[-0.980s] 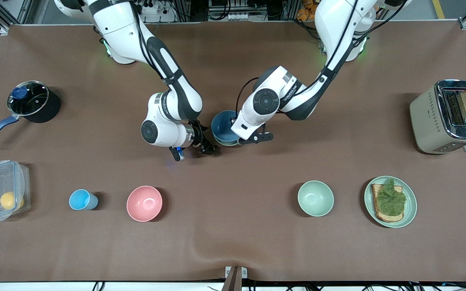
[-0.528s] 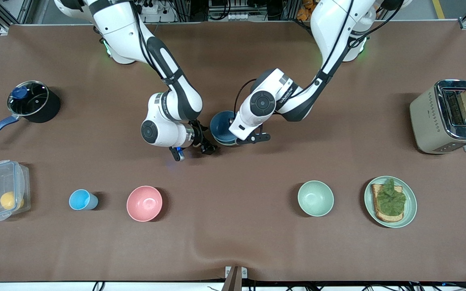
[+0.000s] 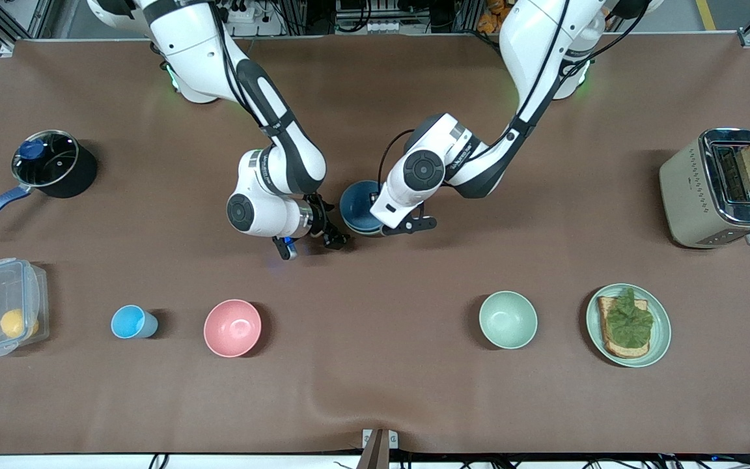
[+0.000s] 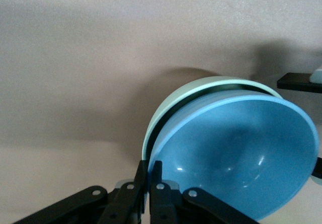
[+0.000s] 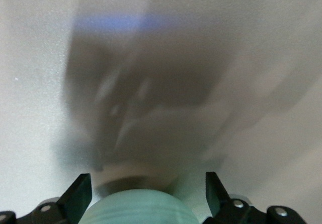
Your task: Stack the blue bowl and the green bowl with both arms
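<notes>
The blue bowl (image 3: pixel 357 205) sits tilted inside the green bowl (image 4: pixel 201 87) at the middle of the table. In the front view the blue bowl covers nearly all of the green one. My left gripper (image 4: pixel 150 167) is shut on the blue bowl (image 4: pixel 241 148) at its rim and sits at the stack's edge (image 3: pixel 380 225). My right gripper (image 3: pixel 311 246) is open, low over the table beside the stack, toward the right arm's end. In the right wrist view a pale green curved surface (image 5: pixel 141 209) shows low between the spread fingers of the right gripper (image 5: pixel 148 181); what it is I cannot tell.
Nearer the front camera stand a mint bowl (image 3: pixel 508 319), a plate with toast and lettuce (image 3: pixel 629 325), a pink bowl (image 3: pixel 232 327), a light-blue cup (image 3: pixel 131 322) and a clear box (image 3: pixel 4 306). A toaster (image 3: pixel 717 189) and a lidded pot (image 3: pixel 49 163) flank the table's ends.
My left arm has lowered slightly. The right arm has not moved.
</notes>
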Controlling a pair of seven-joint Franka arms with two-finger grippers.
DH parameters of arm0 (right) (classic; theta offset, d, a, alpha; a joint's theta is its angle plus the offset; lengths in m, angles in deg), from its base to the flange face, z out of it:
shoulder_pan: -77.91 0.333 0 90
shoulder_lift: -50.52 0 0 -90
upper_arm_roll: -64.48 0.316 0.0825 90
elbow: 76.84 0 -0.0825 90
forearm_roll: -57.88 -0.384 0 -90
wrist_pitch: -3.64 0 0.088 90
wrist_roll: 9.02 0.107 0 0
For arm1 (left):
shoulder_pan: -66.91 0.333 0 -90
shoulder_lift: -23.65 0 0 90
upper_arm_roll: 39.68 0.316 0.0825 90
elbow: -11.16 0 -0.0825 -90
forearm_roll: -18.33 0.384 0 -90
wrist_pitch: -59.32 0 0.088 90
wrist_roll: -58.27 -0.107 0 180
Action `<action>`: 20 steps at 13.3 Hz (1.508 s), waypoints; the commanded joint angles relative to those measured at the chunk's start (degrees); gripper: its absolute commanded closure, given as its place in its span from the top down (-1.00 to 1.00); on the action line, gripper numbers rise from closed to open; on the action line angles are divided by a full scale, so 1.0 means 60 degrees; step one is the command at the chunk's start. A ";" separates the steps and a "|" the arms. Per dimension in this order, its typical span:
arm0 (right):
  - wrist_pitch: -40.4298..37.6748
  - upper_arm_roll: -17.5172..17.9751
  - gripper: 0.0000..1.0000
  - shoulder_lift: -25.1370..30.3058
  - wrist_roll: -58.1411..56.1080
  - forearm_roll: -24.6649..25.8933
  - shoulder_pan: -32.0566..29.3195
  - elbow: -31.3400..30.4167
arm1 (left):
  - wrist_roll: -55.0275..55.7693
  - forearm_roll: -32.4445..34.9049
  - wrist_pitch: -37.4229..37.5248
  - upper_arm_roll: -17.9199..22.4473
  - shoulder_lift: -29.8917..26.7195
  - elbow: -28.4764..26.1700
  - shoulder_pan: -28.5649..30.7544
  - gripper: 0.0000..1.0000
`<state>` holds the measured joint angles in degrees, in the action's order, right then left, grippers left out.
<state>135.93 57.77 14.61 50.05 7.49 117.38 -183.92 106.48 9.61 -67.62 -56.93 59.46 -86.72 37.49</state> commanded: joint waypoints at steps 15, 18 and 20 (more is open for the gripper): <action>-0.0557 -0.0054 1.00 0.0169 -0.0190 0.0063 -0.0381 0.0150 | -0.0007 0.0644 0.2081 0.0254 -0.3591 0.0449 0.2103 1.00; -0.1595 -0.0273 1.00 0.0433 -0.0220 0.0545 -0.0718 0.0353 | -0.0066 0.1933 0.3326 0.0268 -0.4384 0.0623 0.2428 1.00; -0.2328 -0.0288 1.00 0.0448 -0.0205 0.0954 -0.1098 0.0676 | -0.0095 0.2098 0.4364 0.0239 -0.4445 0.1426 0.2968 1.00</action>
<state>125.84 55.54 16.07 48.82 10.55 113.30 -181.08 106.18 20.29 -46.31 -55.08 33.35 -81.27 52.92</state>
